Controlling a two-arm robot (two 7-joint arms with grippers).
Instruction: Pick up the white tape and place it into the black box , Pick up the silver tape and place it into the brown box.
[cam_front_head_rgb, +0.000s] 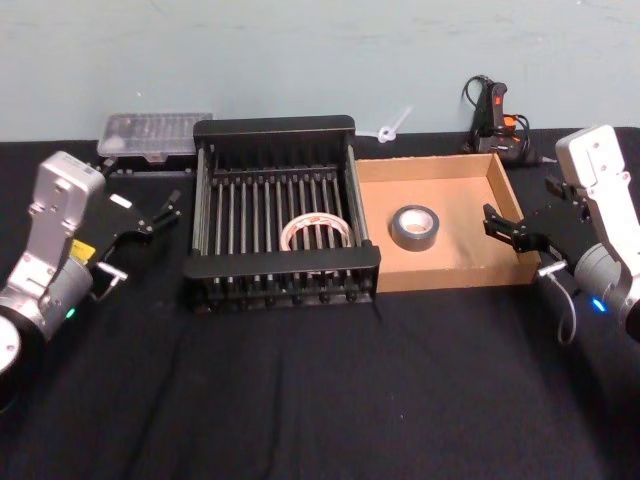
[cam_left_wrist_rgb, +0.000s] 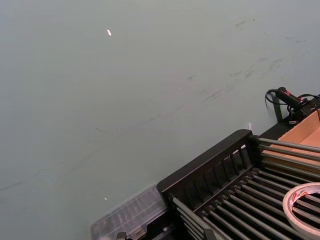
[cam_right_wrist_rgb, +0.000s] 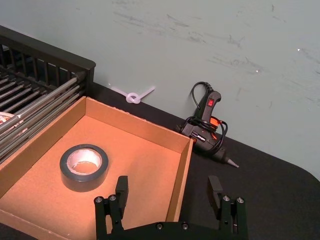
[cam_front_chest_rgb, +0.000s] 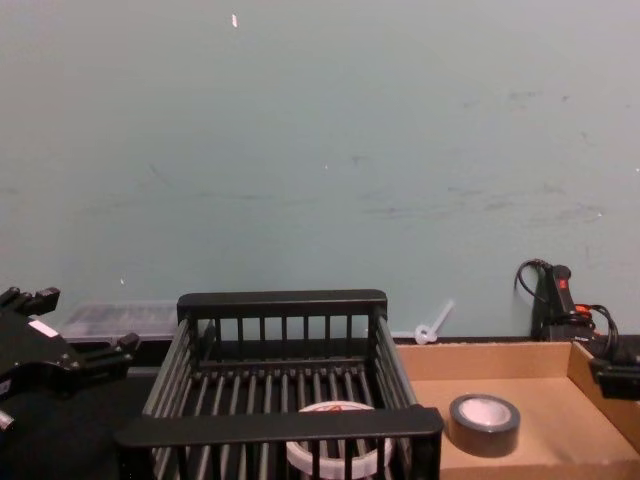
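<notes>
The white tape (cam_front_head_rgb: 316, 232) with red markings lies flat on the slatted bottom of the black box (cam_front_head_rgb: 275, 127), near its front right corner. It also shows in the left wrist view as white tape (cam_left_wrist_rgb: 305, 207). To the right of the crate, the silver tape (cam_front_head_rgb: 414, 227) lies flat in the brown box (cam_front_head_rgb: 450, 275), near the box's left side. My left gripper (cam_front_head_rgb: 163, 212) hangs open and empty just left of the crate. Over the brown box's right wall, my right gripper (cam_front_head_rgb: 490, 222) stands open and empty, apart from the silver tape (cam_right_wrist_rgb: 75, 180).
A clear plastic case (cam_front_head_rgb: 155, 135) lies behind the crate's left corner. A black glue gun (cam_front_head_rgb: 495, 120) and a white plastic tie (cam_front_head_rgb: 392, 128) lie by the wall behind the brown box. Bare black cloth covers the table's front.
</notes>
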